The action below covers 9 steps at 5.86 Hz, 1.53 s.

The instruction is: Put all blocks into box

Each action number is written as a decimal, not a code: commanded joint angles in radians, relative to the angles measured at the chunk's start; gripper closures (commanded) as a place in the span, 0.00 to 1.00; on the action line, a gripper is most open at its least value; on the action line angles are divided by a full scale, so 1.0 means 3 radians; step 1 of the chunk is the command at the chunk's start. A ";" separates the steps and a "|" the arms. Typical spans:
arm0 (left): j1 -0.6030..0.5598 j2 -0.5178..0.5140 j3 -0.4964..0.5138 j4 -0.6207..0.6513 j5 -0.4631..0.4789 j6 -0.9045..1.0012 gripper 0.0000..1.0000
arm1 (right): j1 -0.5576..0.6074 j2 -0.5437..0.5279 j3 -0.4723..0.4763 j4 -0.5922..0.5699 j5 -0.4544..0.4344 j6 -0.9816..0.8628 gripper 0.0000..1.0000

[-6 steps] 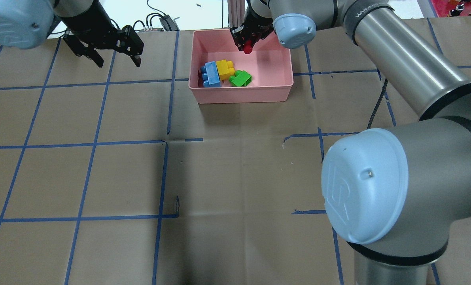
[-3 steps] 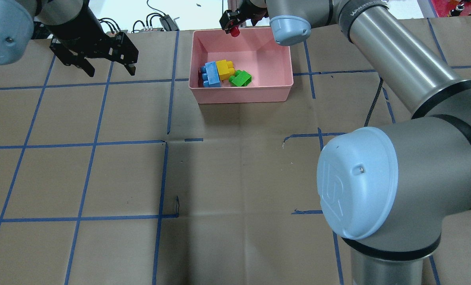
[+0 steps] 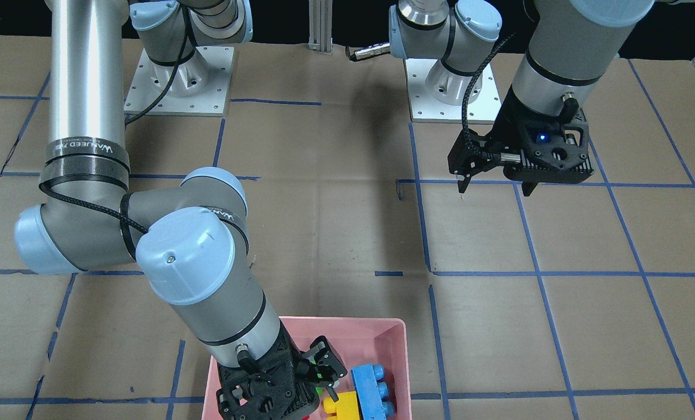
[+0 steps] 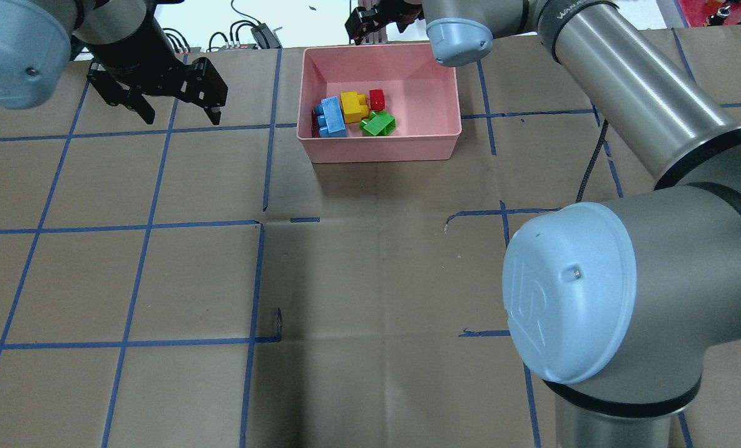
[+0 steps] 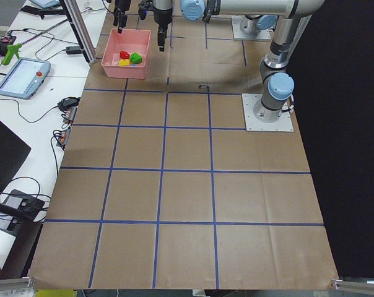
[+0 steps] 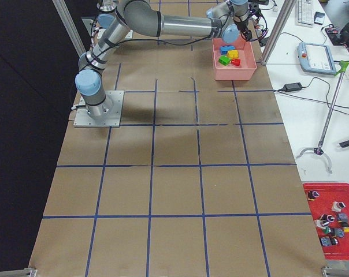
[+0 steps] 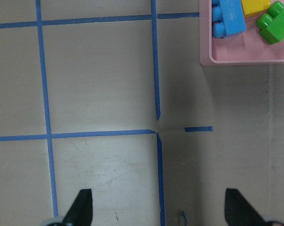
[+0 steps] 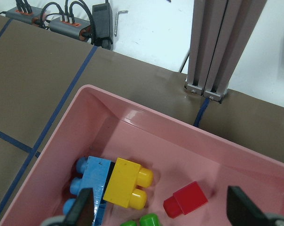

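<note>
The pink box (image 4: 382,149) stands at the far middle of the table. All four blocks lie inside it: blue (image 4: 331,117), yellow (image 4: 353,106), red (image 4: 377,99) and green (image 4: 379,123). My right gripper (image 4: 376,22) hangs open and empty above the box's far rim. In the right wrist view its gripper (image 8: 163,207) is spread wide over the red block (image 8: 186,200), clear of it. My left gripper (image 4: 180,112) is open and empty over bare table left of the box; it also shows in the front-facing view (image 3: 495,185).
An aluminium post (image 8: 222,42) stands just behind the box. Power strips and cables (image 4: 252,34) lie on the white bench beyond the table edge. Blue tape lines (image 7: 156,70) grid the brown paper table cover.
The red block left my right gripper and now lies in the box beside the yellow one. The right gripper has opened and pulled up and back. The left gripper shifted slightly.
</note>
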 commanded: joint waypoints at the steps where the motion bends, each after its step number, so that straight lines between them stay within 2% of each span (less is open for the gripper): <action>1: 0.0019 0.0016 -0.0055 0.0014 -0.0013 0.0026 0.01 | -0.0015 -0.0076 0.0058 0.0260 -0.0004 -0.0014 0.00; 3: 0.0024 0.0042 -0.0121 0.0045 -0.0019 0.0026 0.01 | -0.0178 -0.0601 0.0135 0.2008 -0.0019 -0.0035 0.00; 4: 0.0019 0.0047 -0.0122 0.0045 -0.0014 0.0021 0.01 | -0.0220 -0.0866 0.0176 0.2426 -0.0020 -0.0035 0.00; 5: 0.0019 0.0047 -0.0122 0.0050 -0.0019 0.0021 0.01 | -0.0235 -0.1259 0.0368 0.2623 -0.0045 -0.0004 0.00; 6: 0.0019 0.0047 -0.0122 0.0050 -0.0024 0.0016 0.01 | -0.0266 -0.1754 0.0897 0.2630 -0.0496 0.0011 0.00; 7: 0.0019 0.0052 -0.0122 0.0050 -0.0024 0.0011 0.01 | -0.0393 -0.2154 0.1525 0.2367 -0.0601 0.0052 0.00; 8: 0.0019 0.0072 -0.0122 0.0050 -0.0024 0.0001 0.01 | -0.0414 -0.2396 0.2047 0.1711 -0.0607 0.0057 0.00; 9: 0.0019 0.0073 -0.0122 0.0050 -0.0029 -0.0004 0.01 | -0.0414 -0.2535 0.2295 0.1578 -0.0608 0.0189 0.00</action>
